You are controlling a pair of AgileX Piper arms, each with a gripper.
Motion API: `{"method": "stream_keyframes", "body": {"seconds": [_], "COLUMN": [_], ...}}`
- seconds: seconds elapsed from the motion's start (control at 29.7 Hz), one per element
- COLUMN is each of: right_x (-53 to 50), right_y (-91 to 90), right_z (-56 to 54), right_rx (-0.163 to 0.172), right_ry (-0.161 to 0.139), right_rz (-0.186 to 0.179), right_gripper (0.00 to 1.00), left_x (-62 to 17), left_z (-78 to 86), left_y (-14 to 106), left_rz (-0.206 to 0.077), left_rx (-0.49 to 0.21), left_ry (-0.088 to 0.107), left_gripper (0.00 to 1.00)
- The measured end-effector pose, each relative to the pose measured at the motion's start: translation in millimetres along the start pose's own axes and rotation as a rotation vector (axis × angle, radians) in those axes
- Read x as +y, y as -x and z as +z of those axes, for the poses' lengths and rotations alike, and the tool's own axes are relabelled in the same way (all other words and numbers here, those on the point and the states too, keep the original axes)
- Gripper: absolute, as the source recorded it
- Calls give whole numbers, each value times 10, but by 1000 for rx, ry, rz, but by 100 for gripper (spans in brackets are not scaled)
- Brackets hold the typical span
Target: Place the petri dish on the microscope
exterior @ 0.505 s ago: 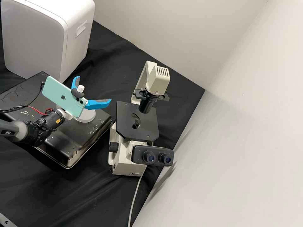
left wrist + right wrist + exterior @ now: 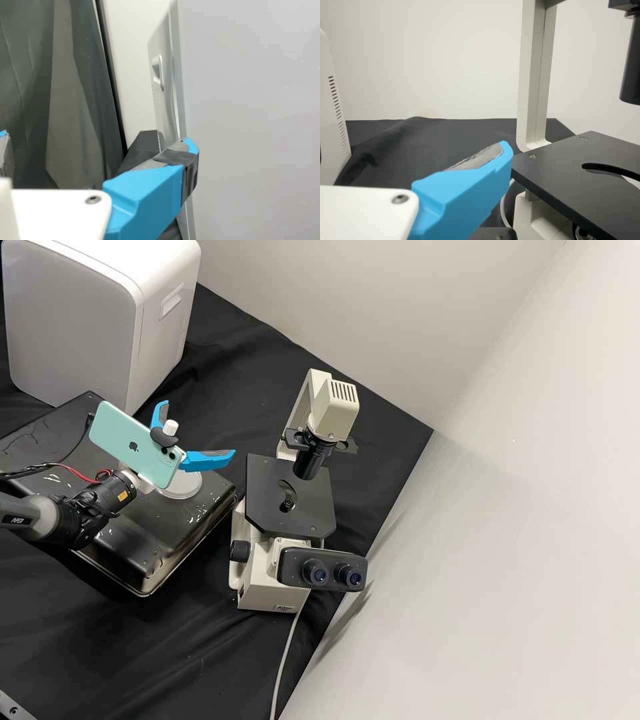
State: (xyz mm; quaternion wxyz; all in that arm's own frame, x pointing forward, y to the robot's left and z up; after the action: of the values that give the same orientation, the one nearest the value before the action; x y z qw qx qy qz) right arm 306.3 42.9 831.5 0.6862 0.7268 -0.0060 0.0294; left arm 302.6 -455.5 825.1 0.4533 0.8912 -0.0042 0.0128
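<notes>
Slippage risk: right gripper (image 2: 189, 439), fingers (image 2: 208, 458) apart over the petri dish (image 2: 185, 489) at the black tray (image 2: 133, 553) corner, could pinch off-centre.

Right pincer (image 2: 198, 429), fingers spread wide

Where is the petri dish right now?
In the high view, the petri dish lies on the black tray, left of the microscope, near the open right gripper.

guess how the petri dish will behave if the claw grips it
The dish looks thin, clear and shallow: probably light and slippery in the right claw. It lies flat on a glossy black box, so a push would likely slide it, not tip it.
</notes>
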Motion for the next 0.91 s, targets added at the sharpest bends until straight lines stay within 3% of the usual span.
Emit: {"method": "stream_keyframes", "body": {"seconds": [0.2, 0.34, 0.54, 0.74, 0.91], "right_x": [0, 0, 0, 0, 0], "right_y": [0, 0, 0, 0, 0], "right_z": [0, 0, 0, 0, 0], "right_rx": [0, 0, 0, 0, 0], "right_ry": [0, 0, 0, 0, 0], "right_rz": [0, 0, 0, 0, 0], "right_gripper": [100, 100, 100, 100, 100], "left_x": [-112, -152, -243, -353, -418], "left_z": [-19, 12, 165, 351, 444], "left_y": [198, 358, 621, 924, 1104], "left_rz": [-41, -34, -43, -72, -99], "left_rx": [5, -17, -114, -221, -249], "left_ry": [-2, -8, -28, -28, -8], "left_gripper": [100, 100, 100, 100, 100]}}
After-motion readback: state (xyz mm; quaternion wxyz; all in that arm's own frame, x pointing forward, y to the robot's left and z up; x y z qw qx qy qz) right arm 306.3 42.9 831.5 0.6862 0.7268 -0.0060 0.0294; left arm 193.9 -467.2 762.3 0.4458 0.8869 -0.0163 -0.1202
